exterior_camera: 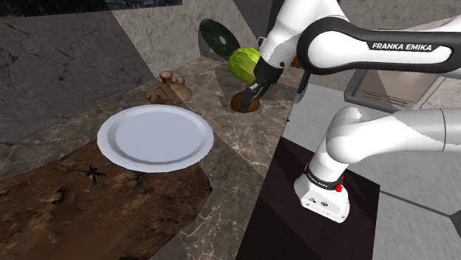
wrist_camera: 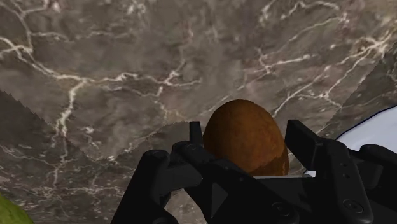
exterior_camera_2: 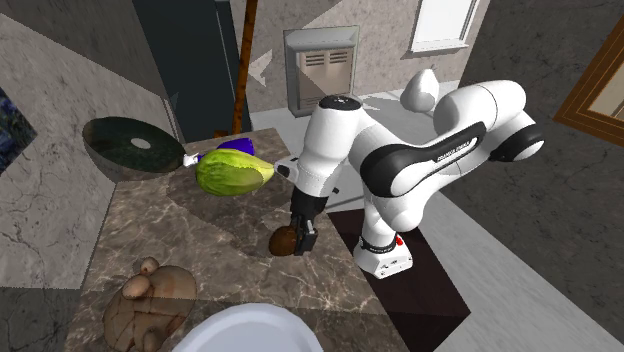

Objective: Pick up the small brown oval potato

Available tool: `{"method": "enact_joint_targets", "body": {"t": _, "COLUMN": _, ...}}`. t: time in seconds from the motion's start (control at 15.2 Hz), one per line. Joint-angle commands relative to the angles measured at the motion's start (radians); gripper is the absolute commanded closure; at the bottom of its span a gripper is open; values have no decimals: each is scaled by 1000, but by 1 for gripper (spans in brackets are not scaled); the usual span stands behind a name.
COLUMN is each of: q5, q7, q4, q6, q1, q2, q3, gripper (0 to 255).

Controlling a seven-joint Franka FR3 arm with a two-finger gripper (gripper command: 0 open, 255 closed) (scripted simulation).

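Observation:
A small brown oval potato (exterior_camera: 244, 103) (exterior_camera_2: 282, 241) lies low over the marbled brown counter (exterior_camera: 244, 140), close to its edge beside the stand. My black gripper (exterior_camera: 252, 93) (exterior_camera_2: 299, 237) reaches down onto it from the white arm. In the wrist view the potato (wrist_camera: 245, 133) sits between the two black fingers, which press against both of its sides; the gripper (wrist_camera: 245, 145) is shut on it. Whether the potato still touches the counter cannot be told.
A large white plate (exterior_camera: 155, 137) (exterior_camera_2: 250, 330) (wrist_camera: 375, 130) lies on the counter nearby. A green cabbage-like head (exterior_camera: 244, 64) (exterior_camera_2: 232, 172) and a dark round bowl (exterior_camera: 219, 37) (exterior_camera_2: 125, 145) stand behind the gripper. A brown lumpy figure (exterior_camera: 170, 89) (exterior_camera_2: 150, 300) sits beside the plate.

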Motion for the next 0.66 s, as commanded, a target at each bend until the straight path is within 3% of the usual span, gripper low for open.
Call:
{"method": "enact_joint_targets", "body": {"t": 0.0, "q5": -8, "q7": 0, "q4": 29, "q6": -24, "q1": -6, "q2": 5, "q3": -8, "gripper": 255}}
{"method": "enact_joint_targets", "body": {"t": 0.59, "q5": -32, "q7": 3, "q4": 131, "q6": -109, "q1": -21, "q2": 22, "q3": -30, "gripper": 255}}
